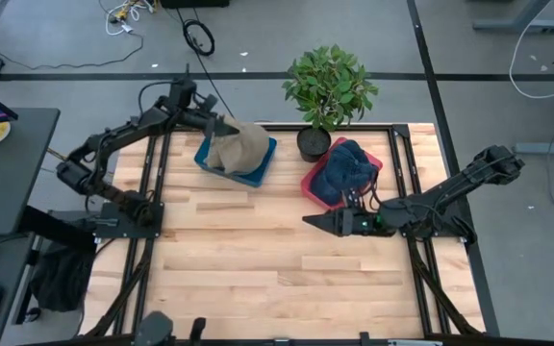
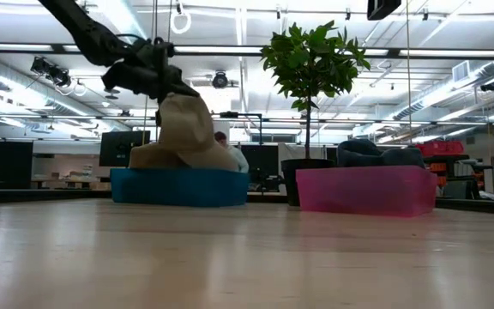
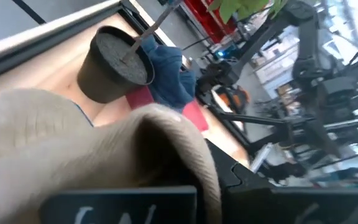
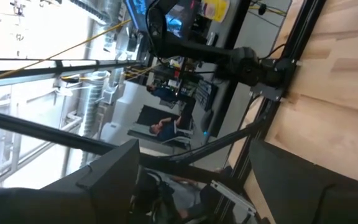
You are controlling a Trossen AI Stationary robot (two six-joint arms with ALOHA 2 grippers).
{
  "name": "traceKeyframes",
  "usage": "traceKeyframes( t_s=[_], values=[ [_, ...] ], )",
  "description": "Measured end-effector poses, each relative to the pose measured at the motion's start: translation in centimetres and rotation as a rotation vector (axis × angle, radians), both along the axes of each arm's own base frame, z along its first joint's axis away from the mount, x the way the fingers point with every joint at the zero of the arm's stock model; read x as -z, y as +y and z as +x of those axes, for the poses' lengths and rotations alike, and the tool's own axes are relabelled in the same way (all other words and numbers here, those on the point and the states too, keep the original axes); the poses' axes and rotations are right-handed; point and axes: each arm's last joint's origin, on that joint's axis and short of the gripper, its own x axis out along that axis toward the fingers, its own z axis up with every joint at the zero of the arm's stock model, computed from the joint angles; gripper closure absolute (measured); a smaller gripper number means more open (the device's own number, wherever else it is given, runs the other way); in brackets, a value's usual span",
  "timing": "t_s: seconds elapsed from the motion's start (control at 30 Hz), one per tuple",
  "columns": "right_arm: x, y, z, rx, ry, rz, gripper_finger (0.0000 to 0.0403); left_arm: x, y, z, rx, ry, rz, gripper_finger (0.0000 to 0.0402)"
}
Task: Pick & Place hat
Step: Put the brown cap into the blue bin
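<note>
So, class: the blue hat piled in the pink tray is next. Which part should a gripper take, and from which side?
Take the bunched crown at the top of the blue hat, coming straight down from above. It heaps over the pink tray's rim, so its peak is free, while the walls block a sideways approach and the potted plant crowds the far side. The right gripper lies nearest.

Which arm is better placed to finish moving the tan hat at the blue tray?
Left. Its tool is shut on the tan hat, holding it up over the blue tray. The right tool is held high over the table, in front of the pink tray with the blue hat.
</note>
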Motion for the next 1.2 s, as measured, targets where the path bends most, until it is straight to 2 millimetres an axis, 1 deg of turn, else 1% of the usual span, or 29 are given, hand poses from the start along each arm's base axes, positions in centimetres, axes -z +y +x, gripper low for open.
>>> traceKeyframes(
  t_s=[0.13,0.33,0.4,0.53,0.73,0.83,1.1,1.2],
  values=[
    [0.0,-0.2,0.1,0.010,0.000,0.000,0.0097,-0.5,0.9,-0.3,0.050,-0.031,-0.059,0.0400],
    [0.0,-0.2,0.1,0.011,0.000,0.000,0.0097,-2.6,1.9,-0.9,0.066,-0.072,0.008,0.0400],
    [0.0,-0.3,0.1,0.012,0.000,0.000,0.0097,-2.9,2.0,-1.1,0.069,-0.066,0.029,0.0400],
    [0.0,-0.3,0.1,0.014,0.004,-0.002,0.0097,-2.7,1.6,-1.3,0.094,-0.026,0.044,0.0400],
    [0.2,-0.5,0.2,0.020,0.021,-0.010,0.0097,-1.4,0.3,-1.4,0.127,0.087,0.060,0.0400],
    [0.2,-0.7,0.3,0.026,0.023,-0.011,0.0097,-1.2,-0.3,-1.0,0.163,0.097,0.065,0.0400],
    [0.2,-1.1,0.5,0.023,0.022,-0.011,0.0097,-1.0,-0.9,0.1,0.152,0.176,0.162,0.0400],
    [0.2,-1.2,0.5,0.023,0.022,-0.012,0.0097,-0.4,-0.8,0.6,0.156,0.197,0.151,0.0400]
  ],
)
